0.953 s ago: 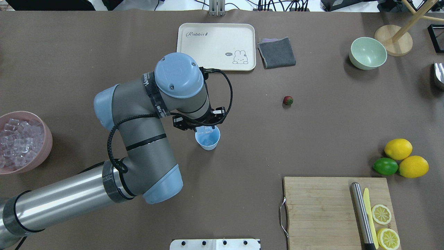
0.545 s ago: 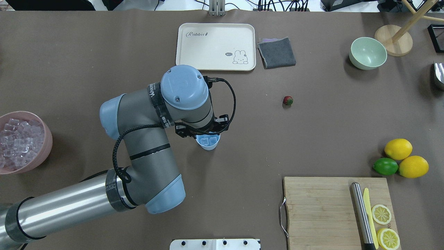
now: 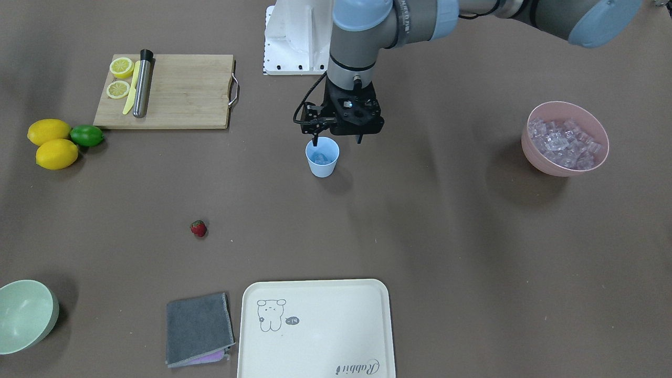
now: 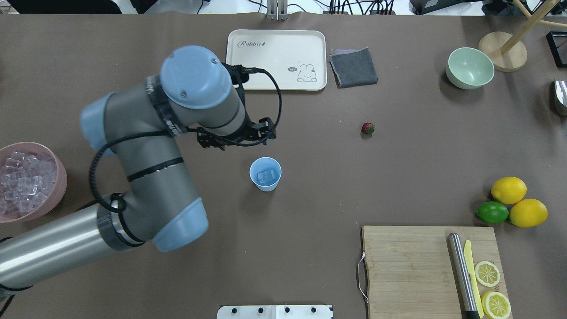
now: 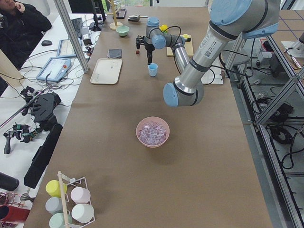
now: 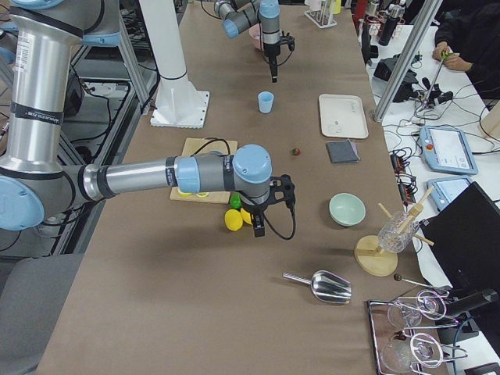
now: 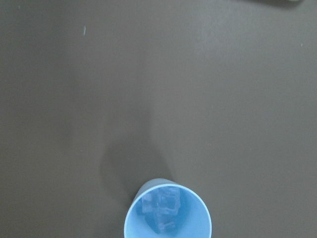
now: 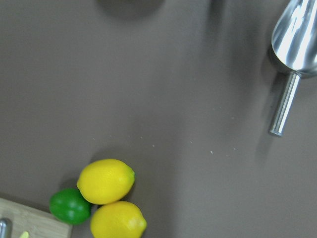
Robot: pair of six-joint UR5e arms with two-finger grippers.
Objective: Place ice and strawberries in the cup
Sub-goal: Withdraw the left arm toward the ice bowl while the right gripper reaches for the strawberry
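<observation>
The light-blue cup (image 4: 265, 174) stands upright mid-table with a few ice cubes (image 4: 268, 176) inside. They also show in the left wrist view (image 7: 161, 206). My left gripper (image 3: 337, 139) hangs open and empty just behind and above the cup (image 3: 322, 157), on its far-left side. More ice (image 4: 24, 181) fills the pink bowl (image 4: 62, 177) at the left edge. The strawberry (image 4: 367, 128) lies alone on the table, right of the cup. My right gripper (image 6: 258, 226) hovers by the lemons in the exterior right view only. I cannot tell if it is open or shut.
A cream tray (image 4: 276, 60) and grey cloth (image 4: 353, 66) lie at the far side, with a mint bowl (image 4: 469, 68) at the far right. Two lemons and a lime (image 4: 492, 212) and a cutting board (image 4: 425, 270) sit front right. A metal scoop (image 8: 292, 54) lies near the right arm.
My left gripper held an ice cube over the cup, let it go into the cup, and has pulled away toward the far left. The cup now shows uncovered.
</observation>
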